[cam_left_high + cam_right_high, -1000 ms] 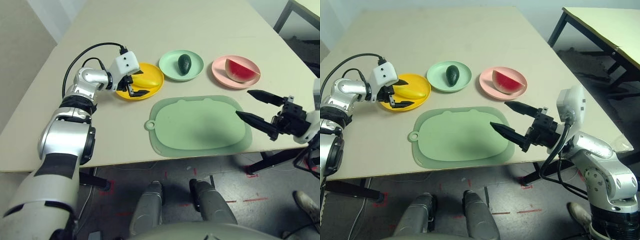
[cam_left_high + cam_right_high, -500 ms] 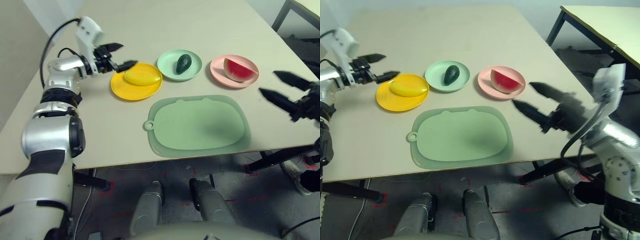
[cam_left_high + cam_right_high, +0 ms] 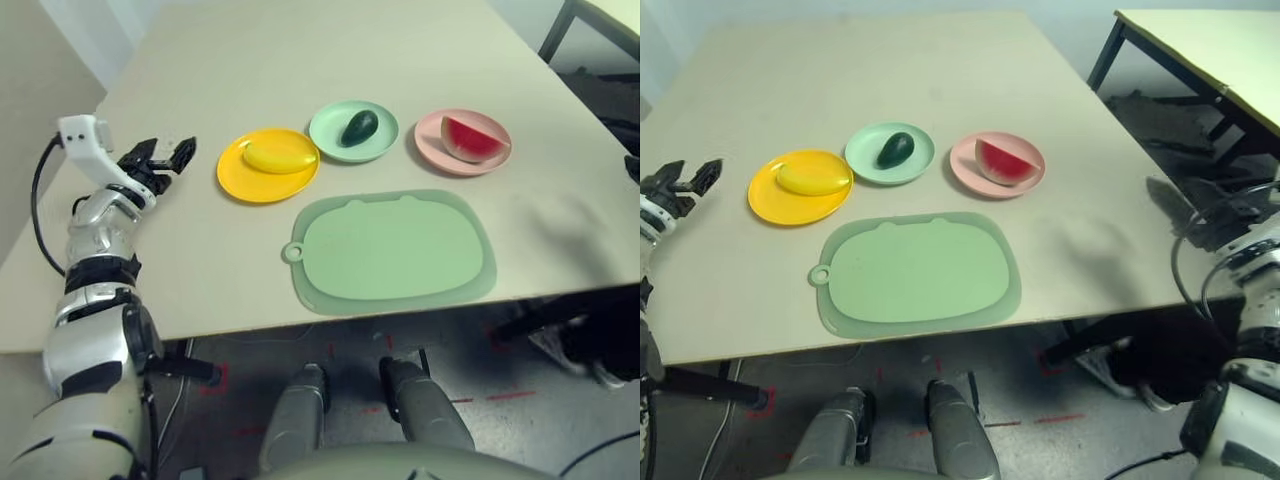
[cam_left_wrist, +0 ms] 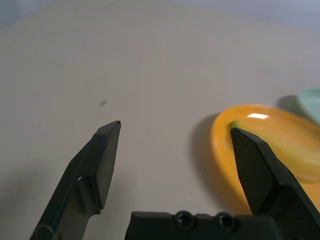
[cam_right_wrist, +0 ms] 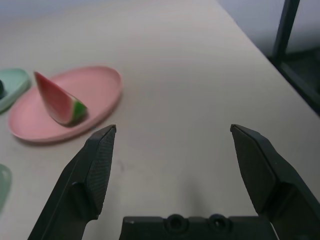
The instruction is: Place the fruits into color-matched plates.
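The left end effector (image 3: 165,158) hangs over the left edge of the surface (image 3: 300,60) with its two black fingers spread wide and nothing between them. Just beyond its fingertips, toward the middle of the surface, sits the yellow plate (image 3: 232,178), and the banana (image 3: 278,157) lies in it. The right end effector (image 5: 172,165) is likewise spread wide and empty, held out over the right part of the surface. The pink plate (image 5: 105,87) is the nearest thing ahead of it, a little apart, with the watermelon wedge (image 5: 57,100) resting in it. Between those two plates, farther from either end effector, the green plate (image 3: 325,130) holds the avocado (image 3: 358,127). The large green mat (image 3: 395,250), on the near side of the plates, has nothing on it. Judging from this layout, each fruit already lies in the plate of its own colour, so the sorting looks done. With both end effectors empty and off to the sides, nothing seems left but to bring the arms to rest.
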Controlling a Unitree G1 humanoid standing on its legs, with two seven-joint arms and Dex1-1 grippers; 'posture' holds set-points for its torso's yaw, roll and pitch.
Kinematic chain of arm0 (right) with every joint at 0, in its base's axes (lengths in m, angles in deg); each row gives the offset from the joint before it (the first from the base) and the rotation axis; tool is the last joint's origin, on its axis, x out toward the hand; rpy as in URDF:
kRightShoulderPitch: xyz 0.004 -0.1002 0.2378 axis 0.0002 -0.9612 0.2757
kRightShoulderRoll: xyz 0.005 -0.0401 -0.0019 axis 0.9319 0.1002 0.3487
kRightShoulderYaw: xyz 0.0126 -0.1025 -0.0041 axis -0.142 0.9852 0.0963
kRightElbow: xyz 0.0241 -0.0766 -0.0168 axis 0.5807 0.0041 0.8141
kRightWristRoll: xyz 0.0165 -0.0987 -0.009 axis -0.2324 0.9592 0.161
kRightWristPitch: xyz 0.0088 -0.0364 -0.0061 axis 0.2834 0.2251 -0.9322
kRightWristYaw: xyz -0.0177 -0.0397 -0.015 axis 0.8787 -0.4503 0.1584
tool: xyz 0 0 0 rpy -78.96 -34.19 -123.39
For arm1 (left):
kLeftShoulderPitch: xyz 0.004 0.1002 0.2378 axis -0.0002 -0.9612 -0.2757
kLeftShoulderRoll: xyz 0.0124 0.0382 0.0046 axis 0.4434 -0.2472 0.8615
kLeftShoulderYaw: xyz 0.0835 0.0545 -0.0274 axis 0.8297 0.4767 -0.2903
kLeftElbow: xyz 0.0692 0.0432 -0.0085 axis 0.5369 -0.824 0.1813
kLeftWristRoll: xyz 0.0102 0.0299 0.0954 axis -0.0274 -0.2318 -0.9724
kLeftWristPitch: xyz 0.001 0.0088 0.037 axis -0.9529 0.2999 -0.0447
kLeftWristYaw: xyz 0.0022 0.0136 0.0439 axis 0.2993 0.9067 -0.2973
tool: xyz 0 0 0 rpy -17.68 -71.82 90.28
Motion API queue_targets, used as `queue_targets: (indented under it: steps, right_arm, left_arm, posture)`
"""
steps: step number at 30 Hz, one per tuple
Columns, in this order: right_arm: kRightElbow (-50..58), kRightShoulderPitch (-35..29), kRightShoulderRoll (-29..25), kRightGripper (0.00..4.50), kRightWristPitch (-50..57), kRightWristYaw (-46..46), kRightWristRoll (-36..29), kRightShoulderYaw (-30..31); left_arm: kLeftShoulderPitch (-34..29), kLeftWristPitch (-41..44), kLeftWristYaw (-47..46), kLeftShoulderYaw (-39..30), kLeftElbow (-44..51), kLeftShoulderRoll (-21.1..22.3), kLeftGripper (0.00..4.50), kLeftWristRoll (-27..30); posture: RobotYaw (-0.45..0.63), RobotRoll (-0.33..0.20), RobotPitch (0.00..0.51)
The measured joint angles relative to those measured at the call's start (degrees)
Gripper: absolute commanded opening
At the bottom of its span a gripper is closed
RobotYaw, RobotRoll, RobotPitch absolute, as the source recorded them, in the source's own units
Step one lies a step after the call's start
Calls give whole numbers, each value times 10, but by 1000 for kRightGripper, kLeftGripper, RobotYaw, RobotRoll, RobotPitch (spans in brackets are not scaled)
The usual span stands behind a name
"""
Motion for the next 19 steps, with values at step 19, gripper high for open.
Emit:
queue_targets:
  steps: [19]
  right_arm:
    - [-86, 60, 36, 4500, -59, -17, 51, 6]
  left_arm:
    - [-80, 44, -23, 21, 153, -28, 4474, 17]
  posture:
    - [91, 0, 173]
